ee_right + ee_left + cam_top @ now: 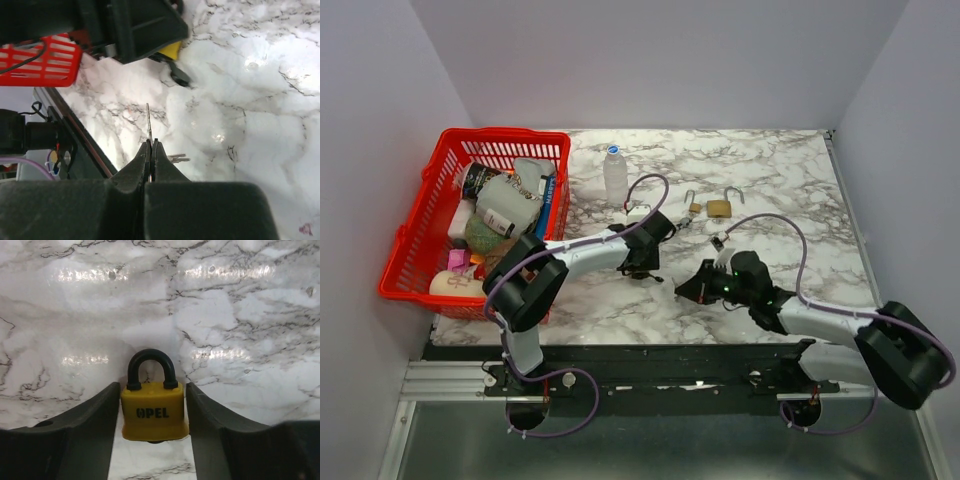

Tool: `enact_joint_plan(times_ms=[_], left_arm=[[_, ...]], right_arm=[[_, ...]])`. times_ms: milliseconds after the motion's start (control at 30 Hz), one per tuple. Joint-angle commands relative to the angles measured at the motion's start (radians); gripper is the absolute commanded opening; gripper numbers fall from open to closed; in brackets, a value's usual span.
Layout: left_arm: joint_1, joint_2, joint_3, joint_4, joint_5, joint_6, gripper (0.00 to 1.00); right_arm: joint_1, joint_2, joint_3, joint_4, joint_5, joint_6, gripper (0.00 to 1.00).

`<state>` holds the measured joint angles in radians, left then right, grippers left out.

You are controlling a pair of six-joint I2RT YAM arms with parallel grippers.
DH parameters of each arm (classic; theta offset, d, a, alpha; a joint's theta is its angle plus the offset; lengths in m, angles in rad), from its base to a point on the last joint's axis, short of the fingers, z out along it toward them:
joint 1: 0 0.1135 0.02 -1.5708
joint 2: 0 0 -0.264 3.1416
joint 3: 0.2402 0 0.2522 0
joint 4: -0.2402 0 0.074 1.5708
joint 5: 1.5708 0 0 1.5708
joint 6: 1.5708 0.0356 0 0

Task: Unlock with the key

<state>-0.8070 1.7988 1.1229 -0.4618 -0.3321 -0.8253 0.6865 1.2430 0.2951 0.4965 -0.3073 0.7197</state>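
Yellow padlock mid-table, between the fingers of the left gripper.
They flank it closely; clamped or not, I cannot tell. The right gripper, just right, pinches the key; a loose hold could let the key shove the padlock aside.

Looks like a robotics lab test cell rather than a home or shop: left arm and right arm bolted side by side to a black rail at the near edge, trailing purple cables, above aluminium framing. Boxed in by plain white walls far, left and right. Marble-print tabletop, with a red basket of mixed household props at the left
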Motion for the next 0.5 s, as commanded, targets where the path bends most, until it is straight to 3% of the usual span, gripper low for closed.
enact_joint_plan(times_ms=[0, 67, 100, 333, 467], left_arm=[[-0.008, 0.005, 0.072, -0.031, -0.041, 0.021, 0.79], [-0.009, 0.001, 0.103, -0.04, -0.051, 0.04, 0.87], [-0.014, -0.009, 0.115, -0.041, -0.056, 0.066, 0.99], [-0.031, -0.116, 0.261, -0.054, -0.051, 0.199, 0.99], [-0.031, -0.24, 0.256, 0.052, 0.017, 0.258, 0.99]], right_arm=[[-0.002, -0.17, -0.017, -0.186, 0.042, -0.052, 0.01], [-0.002, -0.27, -0.013, -0.231, 0.024, -0.077, 0.01], [-0.004, -0.299, -0.008, -0.249, 0.017, -0.088, 0.01], [-0.024, -0.525, 0.05, -0.368, -0.035, -0.144, 0.01], [-0.038, -0.605, 0.072, -0.385, -0.062, -0.146, 0.01]])
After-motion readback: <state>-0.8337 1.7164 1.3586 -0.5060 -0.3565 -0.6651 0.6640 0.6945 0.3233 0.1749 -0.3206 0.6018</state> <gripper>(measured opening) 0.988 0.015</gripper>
